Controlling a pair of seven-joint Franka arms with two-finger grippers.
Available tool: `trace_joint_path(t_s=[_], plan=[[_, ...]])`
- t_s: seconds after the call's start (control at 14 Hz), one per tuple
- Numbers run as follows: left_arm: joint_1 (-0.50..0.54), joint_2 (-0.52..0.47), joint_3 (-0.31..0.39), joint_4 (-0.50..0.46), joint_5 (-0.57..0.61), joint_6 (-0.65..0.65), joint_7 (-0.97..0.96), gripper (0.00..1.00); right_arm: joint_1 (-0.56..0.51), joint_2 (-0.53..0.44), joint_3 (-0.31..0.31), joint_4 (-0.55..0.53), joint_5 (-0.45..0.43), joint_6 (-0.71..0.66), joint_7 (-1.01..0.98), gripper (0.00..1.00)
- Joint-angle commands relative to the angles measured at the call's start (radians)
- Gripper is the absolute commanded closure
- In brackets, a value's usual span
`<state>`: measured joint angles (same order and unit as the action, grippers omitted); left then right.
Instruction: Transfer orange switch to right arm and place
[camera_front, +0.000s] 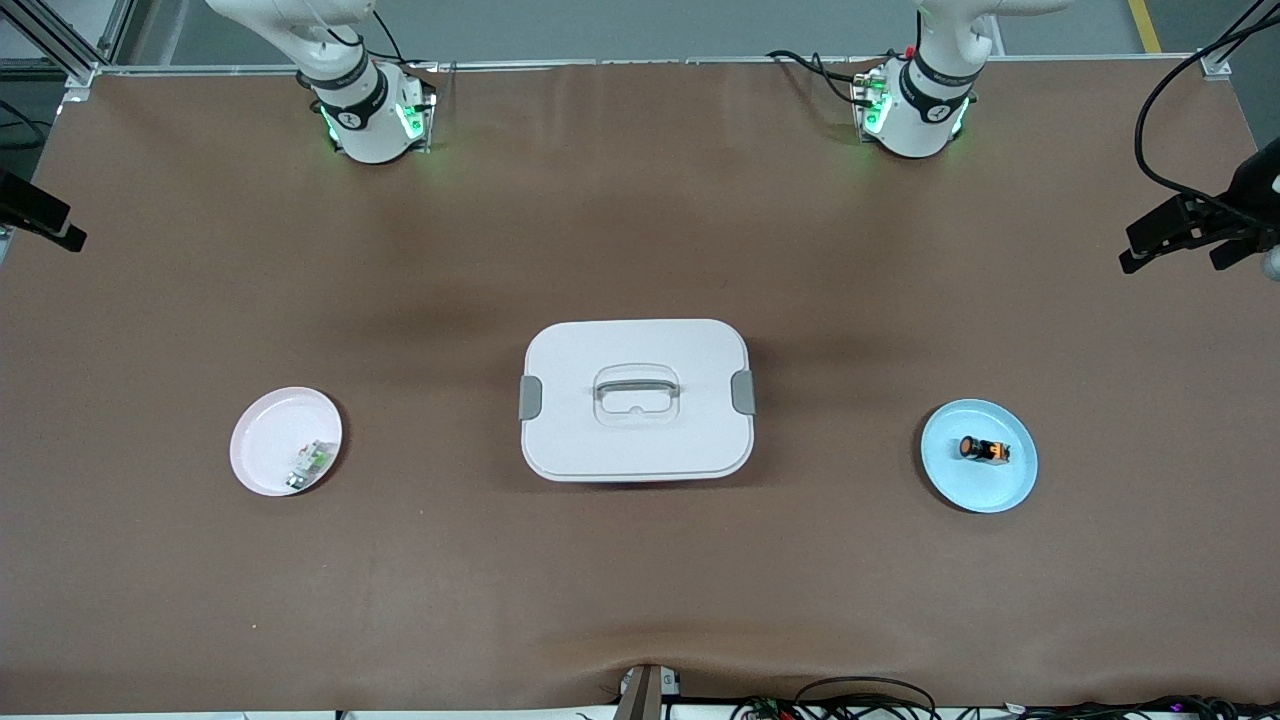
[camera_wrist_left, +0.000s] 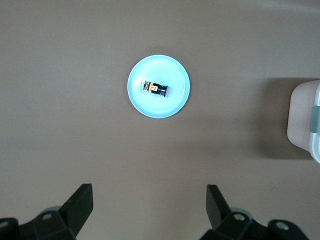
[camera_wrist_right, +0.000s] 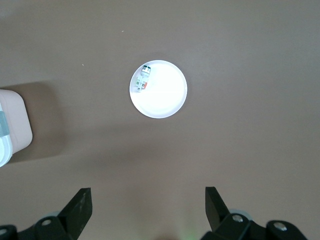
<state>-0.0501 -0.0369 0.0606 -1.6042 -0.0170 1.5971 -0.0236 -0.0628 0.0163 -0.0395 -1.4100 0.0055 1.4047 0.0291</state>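
The orange switch (camera_front: 983, 449) (camera_wrist_left: 155, 89) lies on its side on a light blue plate (camera_front: 1003, 488) (camera_wrist_left: 172, 105) toward the left arm's end of the table. My left gripper (camera_wrist_left: 150, 190) hangs high over the bare table beside that plate, open, with nothing between its fingers. My right gripper (camera_wrist_right: 148, 191) hangs high at the right arm's end of the table, open and holding nothing. The front view shows the base of the left arm (camera_front: 915, 100) and of the right arm (camera_front: 365, 110); both hands are at the side edges of that view.
A pale pink plate (camera_front: 262, 440) (camera_wrist_right: 167, 102) with a small white-and-green component (camera_front: 310, 463) (camera_wrist_right: 142, 79) sits toward the right arm's end. A white lidded box (camera_front: 636, 445) with a handle stands mid-table. My black grippers (camera_front: 1190, 230) stick in at both table ends.
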Motion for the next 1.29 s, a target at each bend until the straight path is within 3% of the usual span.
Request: trace_joint_path(t_s=[0.0,1.22], plan=[[0.002,0.005,0.002,0.02,-0.014,-0.022,0.019,0.0,-0.008,-0.015,0.003,-0.015,0.01,0.007,0.005,0.0],[0.007,0.035,0.002,0.02,-0.015,-0.02,0.013,0.0,-0.011,-0.013,0.003,-0.017,0.01,0.008,0.005,0.0]])
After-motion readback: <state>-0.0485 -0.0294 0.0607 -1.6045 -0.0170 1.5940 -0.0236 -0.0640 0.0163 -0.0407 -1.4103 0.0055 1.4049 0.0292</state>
